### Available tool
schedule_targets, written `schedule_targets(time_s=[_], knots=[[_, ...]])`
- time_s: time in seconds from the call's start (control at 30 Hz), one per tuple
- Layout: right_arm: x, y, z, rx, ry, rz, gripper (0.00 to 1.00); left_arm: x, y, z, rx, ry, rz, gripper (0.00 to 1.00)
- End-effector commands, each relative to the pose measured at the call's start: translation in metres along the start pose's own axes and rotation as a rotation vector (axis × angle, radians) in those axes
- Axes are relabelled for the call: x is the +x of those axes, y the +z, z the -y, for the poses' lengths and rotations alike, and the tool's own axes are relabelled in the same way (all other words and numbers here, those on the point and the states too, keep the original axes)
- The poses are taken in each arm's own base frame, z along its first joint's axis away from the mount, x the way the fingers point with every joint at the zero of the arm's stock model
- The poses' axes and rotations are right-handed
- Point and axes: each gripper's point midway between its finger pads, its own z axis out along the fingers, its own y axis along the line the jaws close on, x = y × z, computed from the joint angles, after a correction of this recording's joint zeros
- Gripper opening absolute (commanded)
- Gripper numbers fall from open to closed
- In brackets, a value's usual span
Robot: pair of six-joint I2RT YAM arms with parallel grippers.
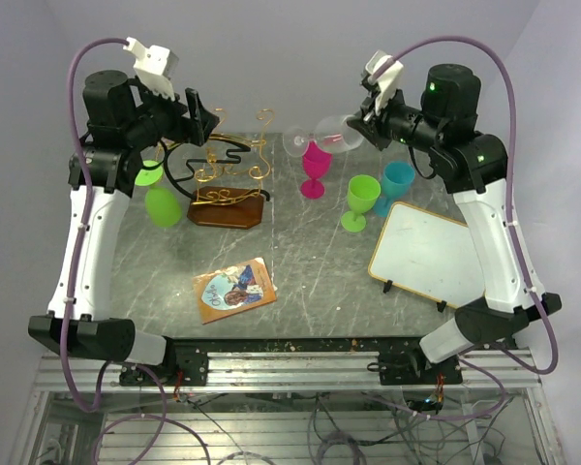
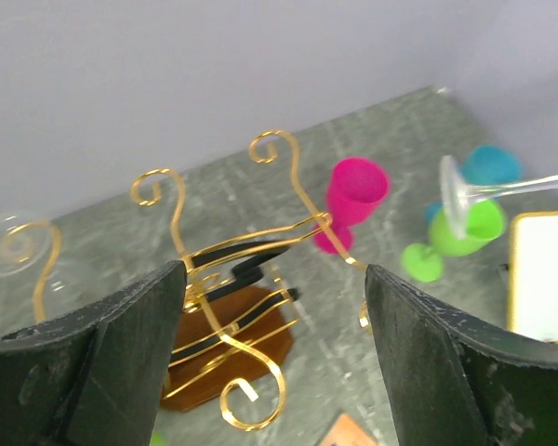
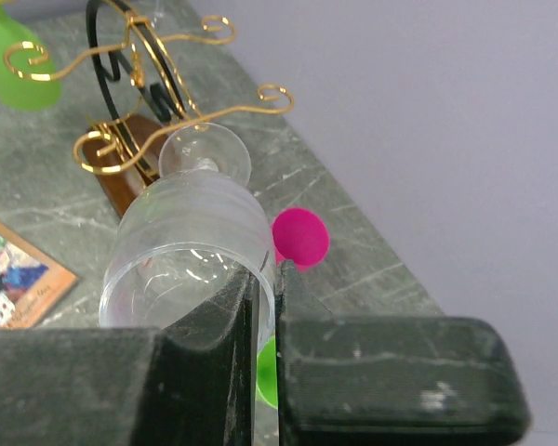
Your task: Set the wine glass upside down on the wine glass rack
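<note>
My right gripper (image 1: 363, 126) (image 3: 268, 283) is shut on the rim of a clear wine glass (image 1: 327, 136) (image 3: 191, 232). It holds the glass on its side above the table, foot towards the rack. The wine glass rack (image 1: 234, 165) (image 2: 231, 265) (image 3: 163, 116) is gold wire with curled arms on a brown wooden base (image 1: 228, 212). It stands back left, about a hand's width from the glass foot (image 2: 454, 197). A green goblet (image 1: 162, 206) hangs upside down at the rack's left side. My left gripper (image 1: 205, 118) (image 2: 274, 288) is open and empty, raised above the rack.
A pink goblet (image 1: 315, 170), a green goblet (image 1: 360, 201) and a blue goblet (image 1: 397, 182) stand upright below and right of the held glass. A gold-framed white board (image 1: 426, 254) lies at the right. A picture card (image 1: 234, 289) lies front centre.
</note>
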Motion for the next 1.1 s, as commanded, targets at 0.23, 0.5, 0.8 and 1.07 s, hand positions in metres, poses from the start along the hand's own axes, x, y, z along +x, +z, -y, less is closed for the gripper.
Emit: schedule_targets(time_s=[0.23, 0.5, 0.8, 1.07], knots=[[-0.066, 0.007, 0.015, 0.018, 0.135, 0.224, 0.0, -0.011, 0.033, 0.089, 0.444, -0.328, 0.054, 0.84], [-0.073, 0.008, 0.012, -0.007, 0.169, 0.251, 0.0, 0.008, 0.051, 0.114, 0.531, -0.343, 0.022, 0.78], [-0.071, 0.014, 0.002, -0.062, 0.195, 0.253, 0.0, 0.022, 0.063, 0.128, 0.567, -0.347, -0.001, 0.56], [-0.069, 0.014, 0.0, -0.067, 0.194, 0.25, 0.0, 0.023, 0.062, 0.131, 0.581, -0.34, 0.0, 0.3]])
